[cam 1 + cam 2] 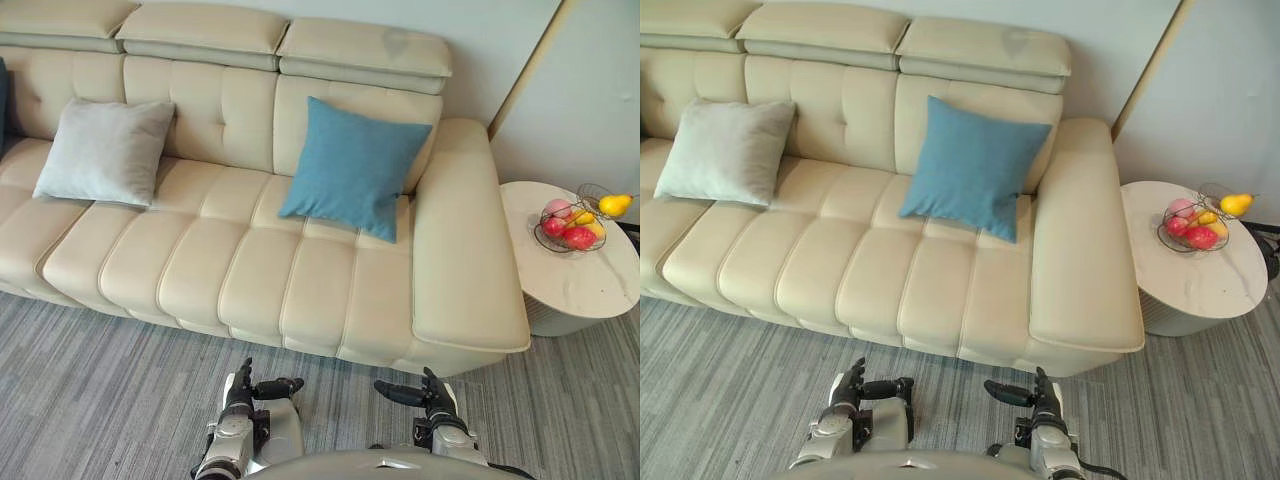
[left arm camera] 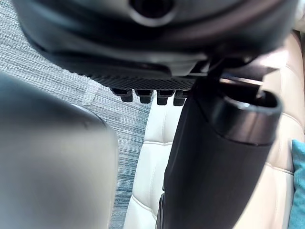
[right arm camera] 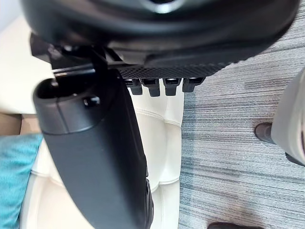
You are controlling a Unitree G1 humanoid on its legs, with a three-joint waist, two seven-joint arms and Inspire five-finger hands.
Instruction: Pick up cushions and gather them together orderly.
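A blue cushion point(image 1: 352, 166) leans against the backrest at the right end of the cream sofa point(image 1: 250, 270). A light grey cushion point(image 1: 103, 151) leans on the backrest toward the sofa's left. Both of my hands hover low over the carpet in front of the sofa, well short of the cushions. The left hand point(image 1: 243, 391) is open with its thumb pointing inward, holding nothing. My right hand point(image 1: 432, 394) is open too, thumb stretched toward the left hand. In the wrist views each thumb point(image 2: 214, 157) point(image 3: 95, 157) stands straight out past the fingers point(image 2: 145, 95) point(image 3: 162, 86).
A round white side table point(image 1: 590, 280) stands right of the sofa with a wire bowl of fruit point(image 1: 575, 222) on it. Grey striped carpet point(image 1: 100, 400) lies in front. A dark part of my own body shows on the carpet in the right wrist view.
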